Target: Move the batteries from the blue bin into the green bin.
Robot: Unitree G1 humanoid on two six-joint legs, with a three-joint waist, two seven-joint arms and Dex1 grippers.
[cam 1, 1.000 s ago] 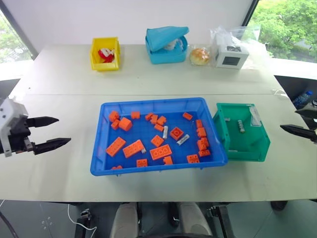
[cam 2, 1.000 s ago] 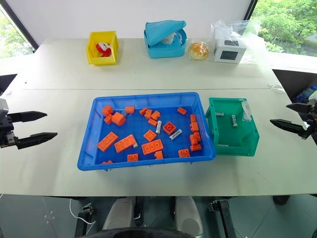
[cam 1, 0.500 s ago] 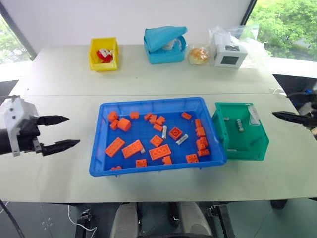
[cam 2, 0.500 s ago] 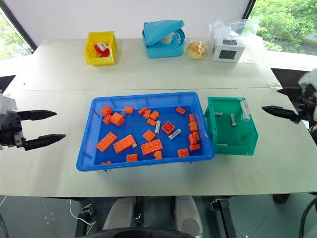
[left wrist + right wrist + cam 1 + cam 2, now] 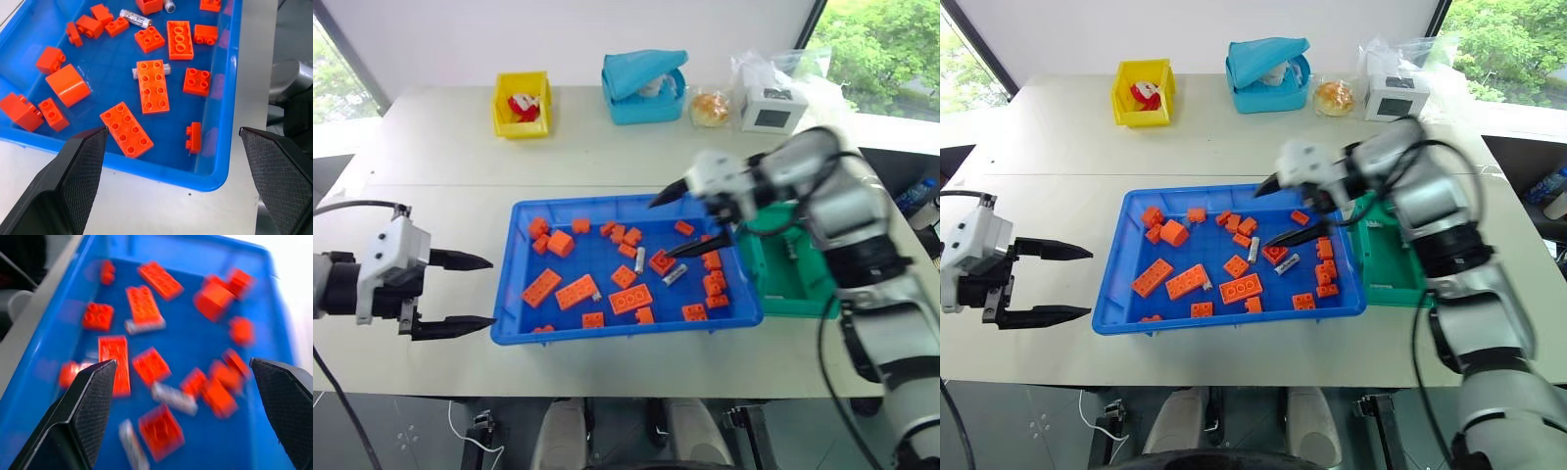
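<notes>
The blue bin (image 5: 625, 206) sits at the middle of the white table (image 5: 431, 166), scattered with orange bricks (image 5: 573, 292). Two batteries (image 5: 639, 260) lie among them right of centre, close together, and a third peeks out from under a long brick nearer the front. The green bin (image 5: 803, 294) stands touching the blue bin's right wall, partly hidden behind the right arm, with one battery visible inside. The right gripper (image 5: 683, 220) hangs over the right half of the blue bin, pointing left, its two black fingers spread wide and holding nothing. The left gripper (image 5: 465, 291) hovers just beside the blue bin's left wall, over bare table, fingers also wide apart and empty. Along the far edge stand a yellow bin (image 5: 521, 104), a light-blue container (image 5: 643, 86) and a small white box (image 5: 766, 110).
</notes>
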